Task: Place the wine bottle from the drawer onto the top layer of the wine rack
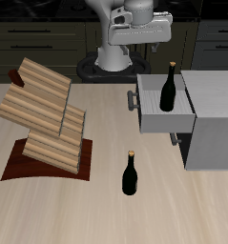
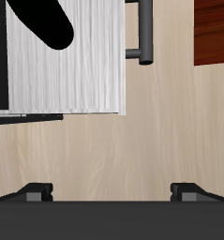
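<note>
Wine bottle: I see the wine bottle (image 1: 169,89) upright in the drawer, near-black glass, narrow neck, small gold cap; in my wrist view it shows as a dark rounded shape (image 2: 50,26).
Drawer: the drawer (image 1: 159,116) is pulled open from its grey cabinet, light grey, rounded handle at its front.
Rack top: the top layer of the wine rack (image 1: 46,76) is a tilted light-wood slatted slab, bare, well apart from the drawer.
</note>
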